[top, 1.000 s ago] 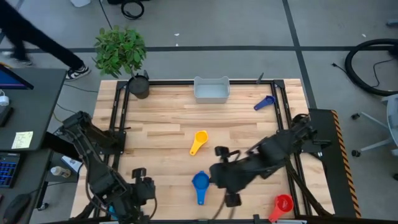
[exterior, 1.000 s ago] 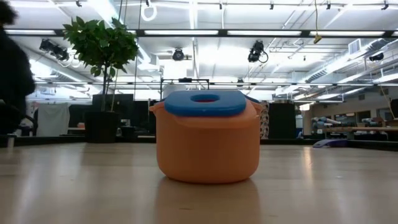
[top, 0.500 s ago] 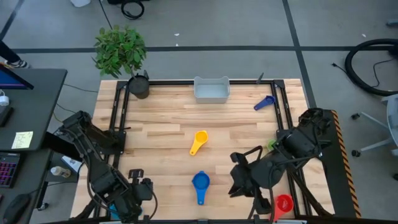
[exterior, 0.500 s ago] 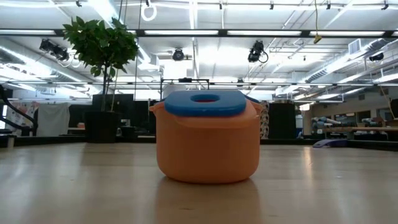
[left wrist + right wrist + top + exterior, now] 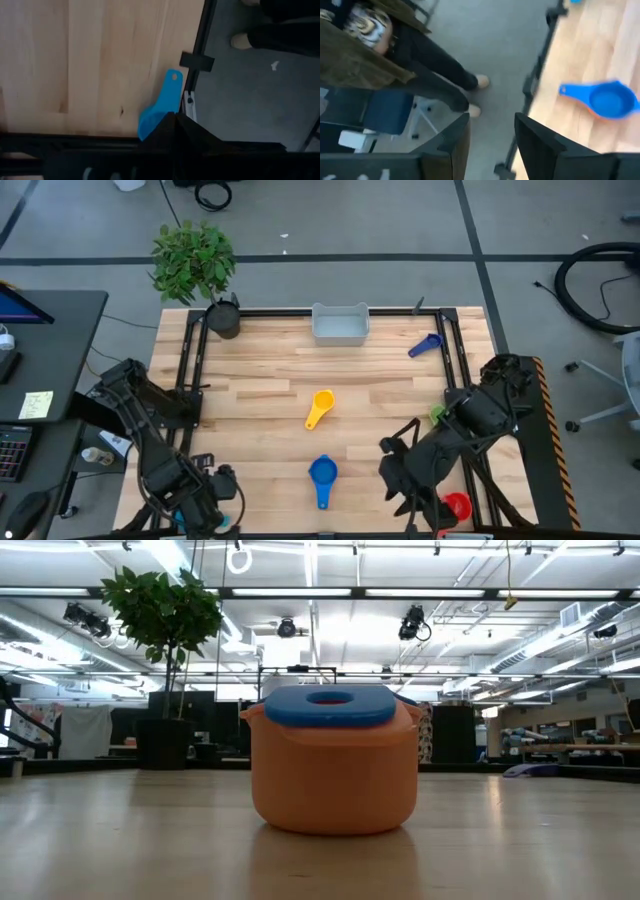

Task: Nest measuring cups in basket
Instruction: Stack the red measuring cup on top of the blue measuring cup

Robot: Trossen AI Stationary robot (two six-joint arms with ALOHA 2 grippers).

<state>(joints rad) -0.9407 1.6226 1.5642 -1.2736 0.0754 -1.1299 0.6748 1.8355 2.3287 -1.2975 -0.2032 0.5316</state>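
At the butcher-block wooden bench (image 5: 260, 390), the small pale grey-white plastic basket (image 5: 340, 325) sits at the middle of the far edge with no cups visible inside. Scattered across the top: a yellow plastic measuring cup (image 5: 319, 408) near the centre, a blue round scoop (image 5: 322, 476) toward the near edge, a dark blue scoop (image 5: 425, 345) by the far right corner, a red cup (image 5: 454, 508) at the near right corner. The right gripper (image 5: 405, 480) hovers between blue and red (fingers (image 5: 540, 145) apart, holding nothing). The left gripper (image 5: 215, 502) waits at the near left corner; its fingers are closed.
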